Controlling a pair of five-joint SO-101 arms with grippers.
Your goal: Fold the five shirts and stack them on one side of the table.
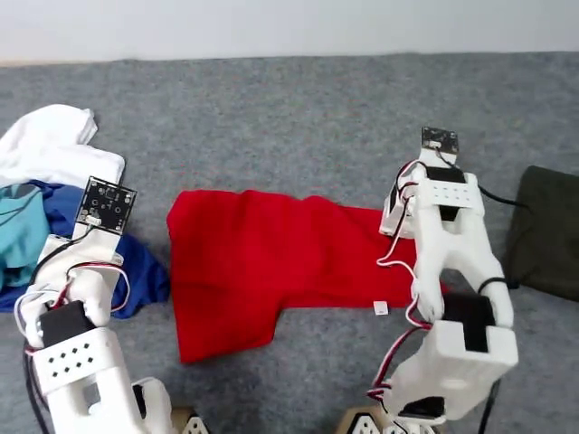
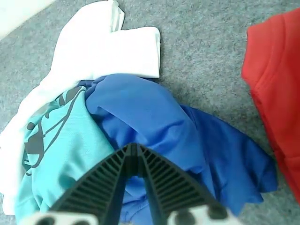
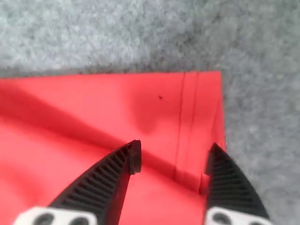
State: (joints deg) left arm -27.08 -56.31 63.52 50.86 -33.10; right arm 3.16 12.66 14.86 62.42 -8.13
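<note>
A red shirt (image 1: pixel 271 262) lies folded in half lengthwise in the middle of the grey table. My right arm (image 1: pixel 448 235) stands over its right edge. My right gripper (image 3: pixel 174 152) is open just above the shirt's hemmed corner (image 3: pixel 197 108), one finger on each side of the stitched hem. A white shirt (image 1: pixel 54 145), a teal shirt (image 1: pixel 18 231) and a blue shirt (image 1: pixel 136 267) lie crumpled in a pile at the left. My left gripper (image 2: pixel 133 152) is shut with nothing in it, hanging over the blue shirt (image 2: pixel 154 122). A dark olive shirt (image 1: pixel 547 231) lies at the right edge.
Grey carpet-like cloth (image 1: pixel 298 117) covers the table, bare along the back and between the pile and the red shirt. A small white tag (image 1: pixel 381 308) sits at the red shirt's lower edge. The left arm (image 1: pixel 77 334) rises from the near left corner.
</note>
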